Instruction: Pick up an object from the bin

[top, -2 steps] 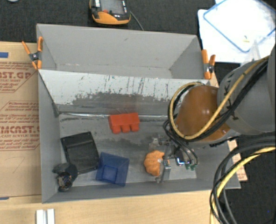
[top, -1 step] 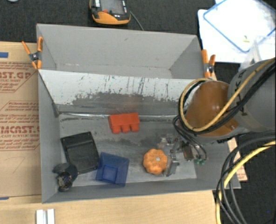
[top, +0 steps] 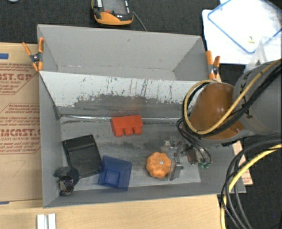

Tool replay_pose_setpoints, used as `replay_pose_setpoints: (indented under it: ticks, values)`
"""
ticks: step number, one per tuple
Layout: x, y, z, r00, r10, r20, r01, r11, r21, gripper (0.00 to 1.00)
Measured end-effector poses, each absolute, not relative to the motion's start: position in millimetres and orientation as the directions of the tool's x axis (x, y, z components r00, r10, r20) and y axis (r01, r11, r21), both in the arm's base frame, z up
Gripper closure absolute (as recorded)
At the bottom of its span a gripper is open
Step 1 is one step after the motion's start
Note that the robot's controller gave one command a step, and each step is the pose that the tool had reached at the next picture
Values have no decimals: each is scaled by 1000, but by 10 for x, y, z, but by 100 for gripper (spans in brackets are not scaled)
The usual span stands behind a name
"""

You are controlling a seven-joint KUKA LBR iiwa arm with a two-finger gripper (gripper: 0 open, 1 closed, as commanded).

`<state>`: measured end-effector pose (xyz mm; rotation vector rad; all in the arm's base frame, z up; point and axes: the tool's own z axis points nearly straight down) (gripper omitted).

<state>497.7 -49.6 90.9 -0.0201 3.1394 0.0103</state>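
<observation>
Five things are lying in the grey bin [top: 121, 56], one of each: a small dark object [top: 67, 179] near-left, a black box [top: 82, 155], a blue block [top: 115, 172], a red-orange block [top: 127, 125] further back, and an orange round lump [top: 158, 165] near-right, showing no long axis. The gripper [top: 175, 163] is hanging just beside its right edge; whether it is clenched or released cannot be told.

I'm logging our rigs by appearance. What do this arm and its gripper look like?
The arm is a thick, rounded grey body. Its wrist wears a glossy, domed orange-brown cover. Black and yellow cables loop around the cover and coil beside the arm. The gripper is small, of grey metal.
</observation>
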Motion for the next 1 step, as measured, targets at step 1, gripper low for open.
replay_pose_setpoints:
  ticks: [1]
  values:
    - [4978, -444, 843, -1000, -5, -5, -5, 1000, 5, 100]
